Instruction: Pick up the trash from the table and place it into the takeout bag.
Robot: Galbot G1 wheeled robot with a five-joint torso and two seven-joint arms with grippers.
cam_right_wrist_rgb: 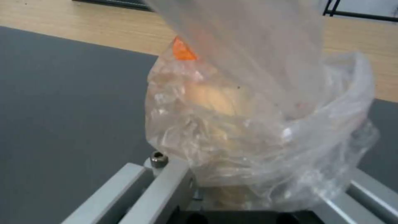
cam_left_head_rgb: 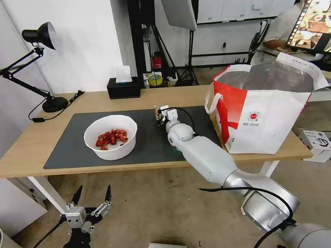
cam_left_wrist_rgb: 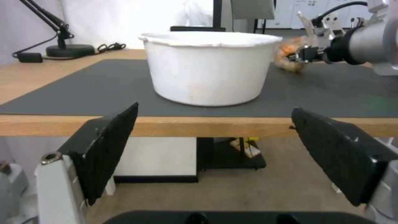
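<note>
The right pincer reaches out over the dark grey mat on the surface, closed on the small clear bag with its beige lump, which bulges between the fingers. To that pincer's left sits the white bowl of red shells, and to its right, near the surface's end, stands the takeout bag, mouth gaping. The left pincer is held just in front of the near edge with its fingers spread wide and holding nothing, the bowl just ahead of it.
</note>
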